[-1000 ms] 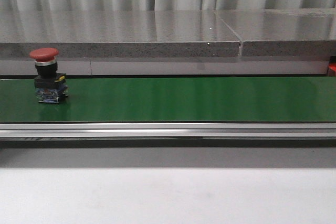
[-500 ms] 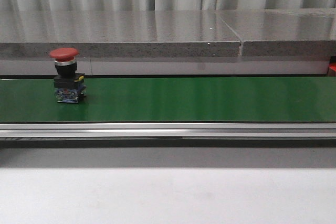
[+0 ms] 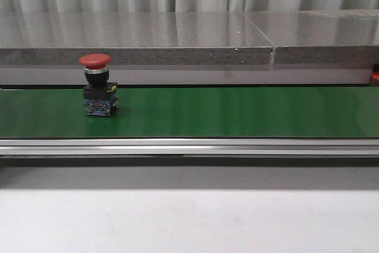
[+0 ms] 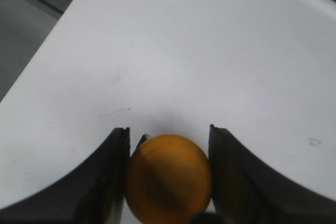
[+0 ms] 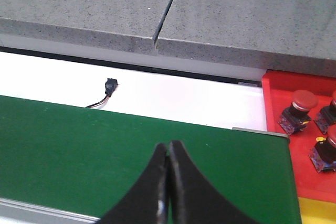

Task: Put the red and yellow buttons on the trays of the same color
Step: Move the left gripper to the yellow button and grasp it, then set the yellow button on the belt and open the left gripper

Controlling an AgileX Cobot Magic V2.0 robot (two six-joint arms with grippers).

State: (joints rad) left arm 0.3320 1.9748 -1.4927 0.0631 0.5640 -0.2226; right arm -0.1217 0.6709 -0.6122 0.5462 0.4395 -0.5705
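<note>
Left wrist view: left fingers (image 4: 168,182) grip yellow button (image 4: 168,178); right wrist view: right fingers (image 5: 168,182) closed, empty.

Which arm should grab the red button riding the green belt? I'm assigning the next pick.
Probably the right. The left gripper is shut on a yellow button, so it's busy. The right gripper is shut and empty, above the green belt, beside the red tray. The red button sits upright.
</note>
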